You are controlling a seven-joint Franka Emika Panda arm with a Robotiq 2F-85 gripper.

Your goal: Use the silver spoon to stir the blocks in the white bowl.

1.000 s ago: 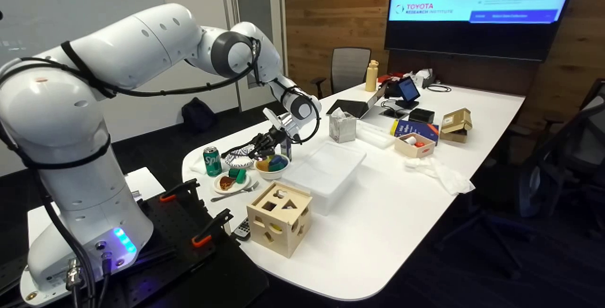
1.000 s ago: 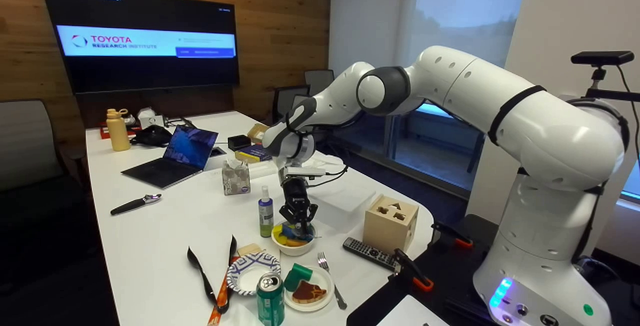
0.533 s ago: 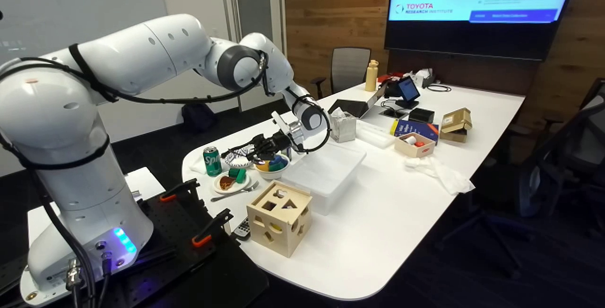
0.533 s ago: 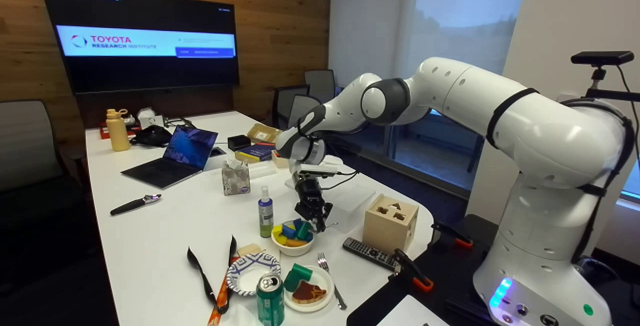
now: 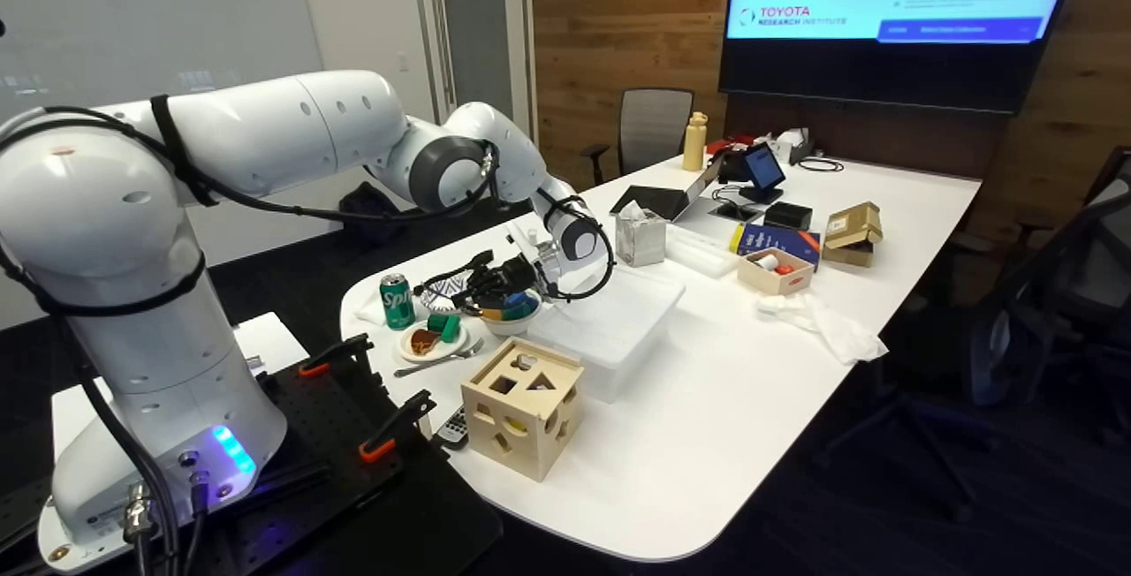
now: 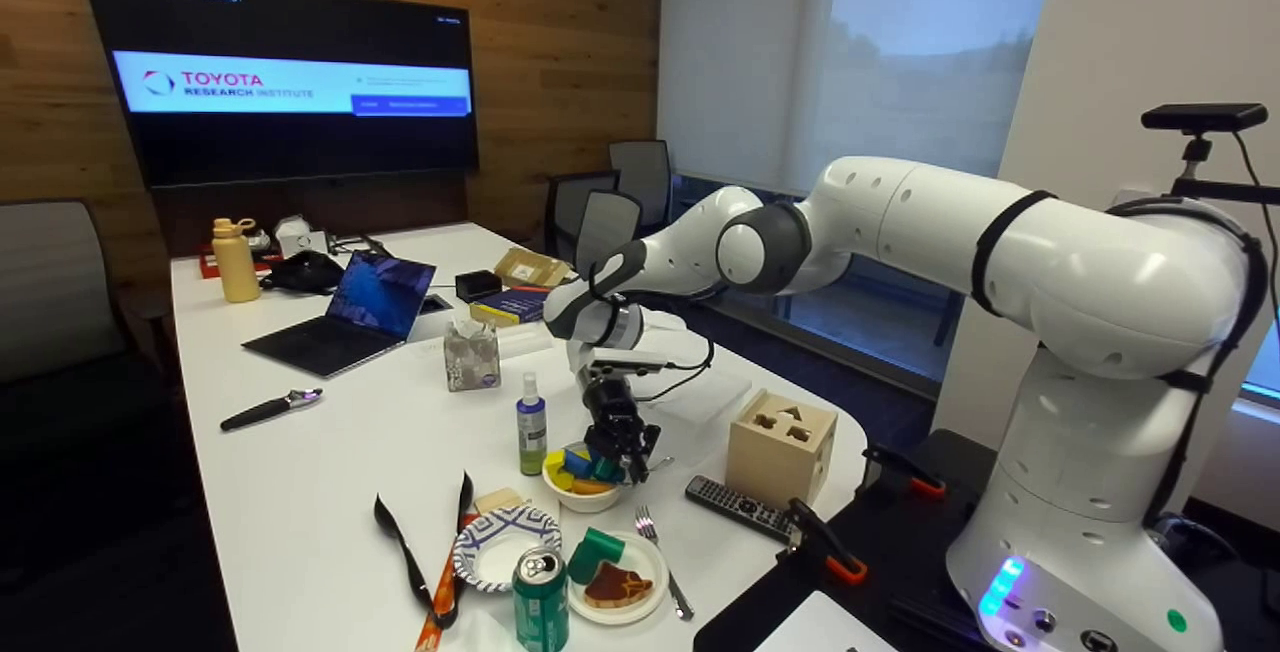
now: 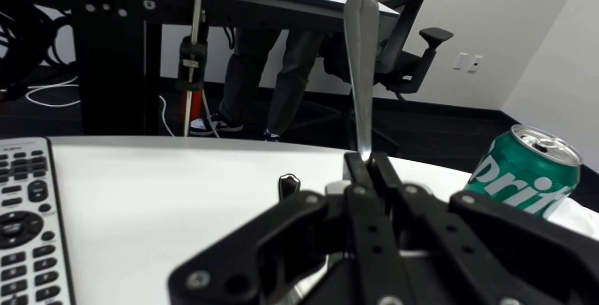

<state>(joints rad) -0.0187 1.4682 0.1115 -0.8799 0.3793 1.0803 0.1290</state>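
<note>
My gripper point(image 6: 637, 472) is shut on the silver spoon point(image 7: 362, 61), just above the near side of the white bowl. In the wrist view its fingertips point(image 7: 354, 162) pinch the spoon, and the rounded handle end points up and away. A small piece of the spoon also sticks out beside the gripper in an exterior view point(image 6: 661, 464). Its other end is hidden behind the gripper. The white bowl point(image 6: 583, 504) shows in both exterior views point(image 5: 512, 327). It holds the blocks, among them an orange one point(image 6: 590, 486) and a yellow one point(image 6: 558, 473), with blue and green ones.
The wooden cube point(image 6: 780, 452), a remote point(image 6: 738, 506) and the white tub point(image 5: 601, 320) stand close by. A spray bottle point(image 6: 531, 427), a patterned paper bowl point(image 6: 480, 572), a Sprite can point(image 6: 541, 602), a plate point(image 6: 655, 600) with toy food, and a fork point(image 6: 668, 567) surround the bowl.
My gripper moved from over the middle of the bowl toward the wooden cube's side, leaving the blocks in fuller view. The spoon stays held.
</note>
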